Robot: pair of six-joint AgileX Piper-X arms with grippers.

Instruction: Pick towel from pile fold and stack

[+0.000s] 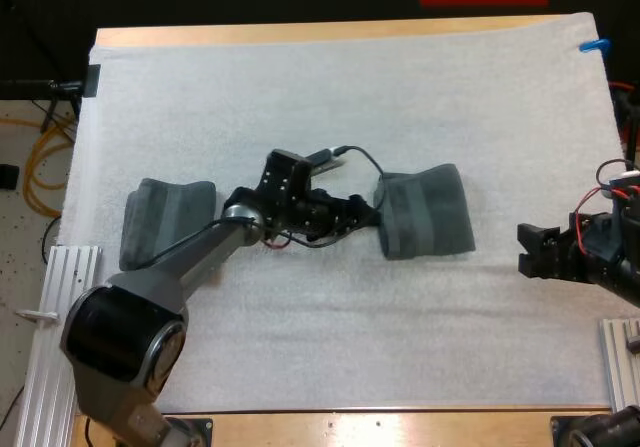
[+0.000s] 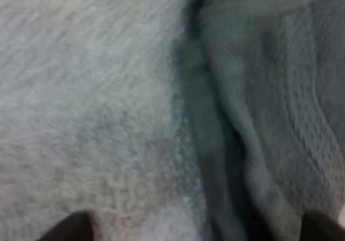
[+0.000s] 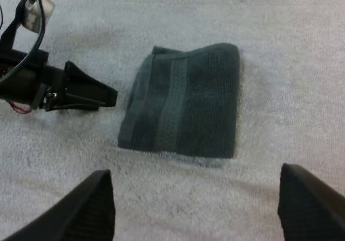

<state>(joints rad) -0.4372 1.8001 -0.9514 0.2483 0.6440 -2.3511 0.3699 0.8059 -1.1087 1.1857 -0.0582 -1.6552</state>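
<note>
White mat [image 1: 300, 87] covers nearly all of the wooden table [image 1: 400, 425], and two dark grey-green towels lie on it, well apart from each other. Near the middle, a little toward my right side, sits one folded towel [image 1: 425, 212] — a neat flat rectangle with a woven band running along it, one fold edge turned toward my left arm. Off to my left, close to the mat's edge, lies the other towel [image 1: 168, 222], also a folded flat rectangle that nothing touches. My left arm reaches across the mat from the near corner, passing just beside that towel, and brings my left gripper [image 1: 362, 214] low to the mat, right at the middle towel's near edge. Its black fingertips [image 2: 70, 227] stand wide apart, with the towel's layered edge and a stretch of bare mat showing between them; the jaws are apart and clamp nothing, and I cannot tell whether a tip touches the cloth. My right gripper [image 1: 530, 250] hangs at my right side of the mat, clear of the middle towel and facing it across bare mat. Its two fingers [image 3: 81, 208] are spread apart as well — nothing is held between them.
</note>
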